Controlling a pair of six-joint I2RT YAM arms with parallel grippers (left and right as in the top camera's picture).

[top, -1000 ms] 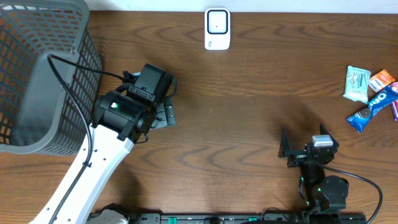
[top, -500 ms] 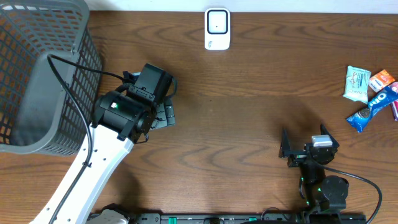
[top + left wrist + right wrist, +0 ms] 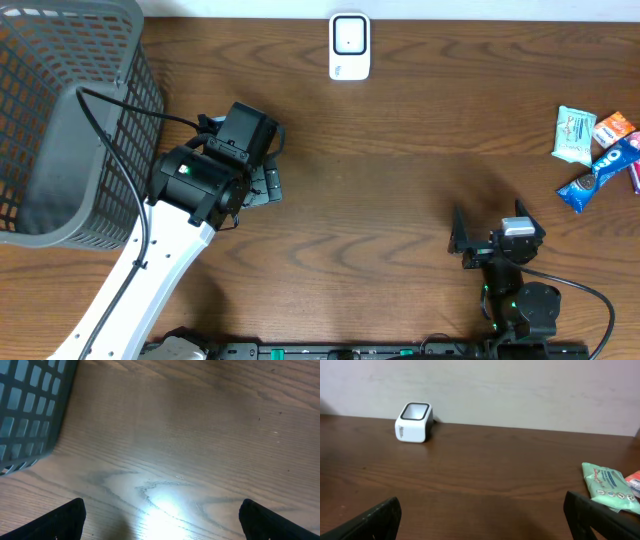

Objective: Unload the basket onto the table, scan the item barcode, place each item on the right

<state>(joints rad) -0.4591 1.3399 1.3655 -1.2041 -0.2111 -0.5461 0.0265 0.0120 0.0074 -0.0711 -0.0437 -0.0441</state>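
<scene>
Near the grey basket [image 3: 45,85] the left gripper [image 3: 160,512] gapes; right gripper [image 3: 482,510] gapes too.

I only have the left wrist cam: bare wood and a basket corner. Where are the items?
Observer: The snack packets lie in a cluster by the right edge of the table.
Operator: Scanner?
Observer: The scanner, a white one, stands at the back edge, about mid-width, with nothing near it.
Operator: Right claw holding anything?
Observer: No. The right claw is open and empty, near the front edge.
</scene>
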